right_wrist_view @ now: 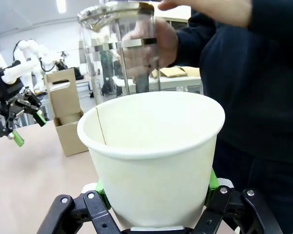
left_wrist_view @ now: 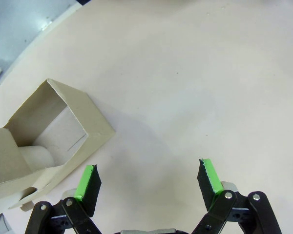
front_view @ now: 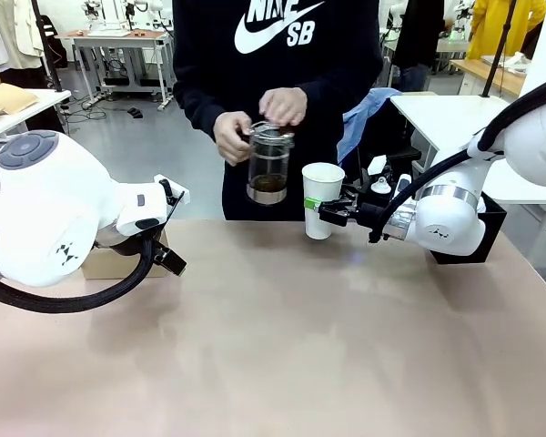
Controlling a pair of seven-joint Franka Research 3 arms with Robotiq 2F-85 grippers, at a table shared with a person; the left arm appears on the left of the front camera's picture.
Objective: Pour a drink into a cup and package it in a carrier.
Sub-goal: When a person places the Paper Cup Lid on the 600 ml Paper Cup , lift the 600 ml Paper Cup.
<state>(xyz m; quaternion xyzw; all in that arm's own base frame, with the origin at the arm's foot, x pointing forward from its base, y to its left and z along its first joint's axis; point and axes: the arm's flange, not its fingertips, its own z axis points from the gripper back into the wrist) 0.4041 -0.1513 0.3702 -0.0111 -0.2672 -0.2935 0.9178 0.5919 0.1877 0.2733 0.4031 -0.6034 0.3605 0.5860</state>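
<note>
A person across the table holds the glass jug (front_view: 270,164) upright in both hands, just left of the cup; the dark drink (front_view: 269,185) lies low in it. My right gripper (front_view: 332,211) is shut on the white paper cup (front_view: 322,198), which stands at the table's far edge. In the right wrist view the cup (right_wrist_view: 151,151) sits between green pads (right_wrist_view: 101,187), its inside white, with the jug (right_wrist_view: 119,53) behind it. My left gripper (front_view: 175,228) hangs open beside the brown cardboard carrier (front_view: 105,264). The left wrist view has the gripper (left_wrist_view: 149,180) open over bare table, with the carrier (left_wrist_view: 63,126) to its left.
A black box (front_view: 487,232) stands at the far right behind my right arm. Blue cloth (front_view: 359,118) hangs over a chair by a white side table. The tan tabletop (front_view: 282,346) stretches wide between the arms.
</note>
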